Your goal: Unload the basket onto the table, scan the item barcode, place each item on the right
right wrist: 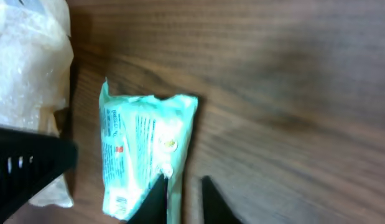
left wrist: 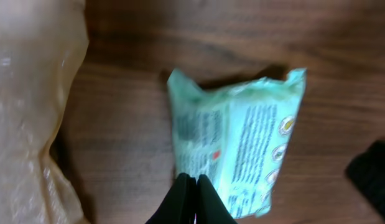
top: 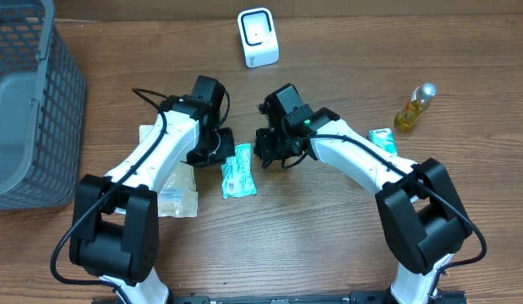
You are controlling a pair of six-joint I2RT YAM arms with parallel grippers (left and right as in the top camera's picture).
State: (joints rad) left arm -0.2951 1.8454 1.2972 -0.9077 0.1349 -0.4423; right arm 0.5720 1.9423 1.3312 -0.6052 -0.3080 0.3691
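Overhead, a mint-green packet (top: 238, 171) lies flat on the wooden table (top: 329, 245), between the two arms. From the left wrist, its wrapper shows dark small print and round icons; the left gripper (left wrist: 191, 193) is closed at its edge. From the right wrist, the right gripper (right wrist: 183, 183) stands slightly parted, straddling the packet's side edge.

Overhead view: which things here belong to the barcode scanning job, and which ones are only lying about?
For the job: teal pouch, in the middle; white scanner, at the top.
Lying about: grey basket; clear plastic bag; small green packet; bottle of yellow liquid.
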